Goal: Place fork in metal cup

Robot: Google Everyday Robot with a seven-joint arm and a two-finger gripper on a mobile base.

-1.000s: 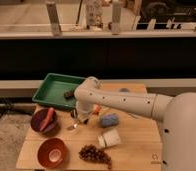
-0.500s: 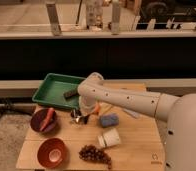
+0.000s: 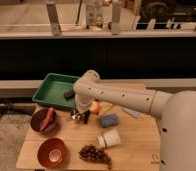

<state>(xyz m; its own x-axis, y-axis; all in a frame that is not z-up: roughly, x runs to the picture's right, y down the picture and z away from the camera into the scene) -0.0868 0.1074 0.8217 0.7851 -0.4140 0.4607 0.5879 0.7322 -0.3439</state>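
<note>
you see the small shiny metal cup (image 3: 75, 115) upright on the desk (image 3: 136, 145), just beside the claw (image 3: 84, 116); the fork is hidden.

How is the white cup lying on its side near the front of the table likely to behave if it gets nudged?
The white cup lies on its side, so a nudge would probably roll it, perhaps toward the grapes beside it. It looks thin-walled and likely light, so it could skid. The gripper is shut, farther back by the green tray.

A single camera looks down from above and behind the arm (image 3: 136, 100) across the wooden tabletop (image 3: 136, 145), at middling range, facing a dark counter and windows; the tool (image 3: 81, 116) sits mid-frame, shut.
</note>
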